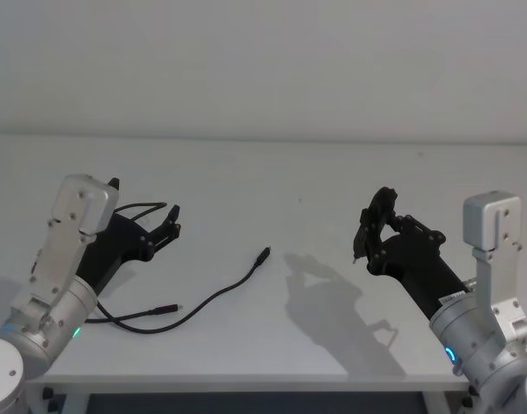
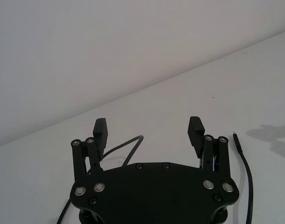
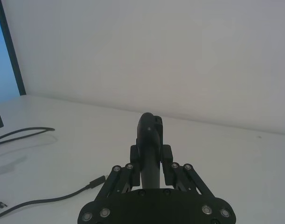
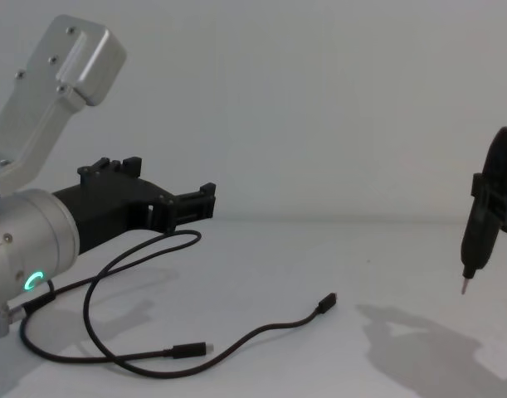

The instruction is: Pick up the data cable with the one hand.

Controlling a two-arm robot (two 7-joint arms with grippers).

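Low on the left of the head view, your L gripper [image 1: 172, 219] hung above the table [image 1: 332, 345] w/ its two blocky fingers [image 2: 196, 128] spread wide & nothing in them. So the claw was let go, ready to bite. The data cable [image 1: 228, 289] lay flat on the table, from lower left to the middle of that view: one plug [image 1: 263, 255] pointed toward the ctr, the other plug [image 1: 166, 309] sat nearer the bottom edge, & a thin loop [image 4: 187, 234] curled just below the open fingers. In the chest view the claw was up in the air over that loop, not touching it.

Your R gripper [image 1: 362, 241] was off at the right, well apart from the cable, pinched shut on a black tool w/ a thin metal tip.

My guess: you were at the reach step, grab not done. To do it well, you had to go down slow over the loop, keep one finger on each side of the cord, & get the tips almost on the table before you squeezed. The cord looked skinny & floppy, so a high pinch would prob. miss. A plain bit of loop seemed a safer spot than the plugs.
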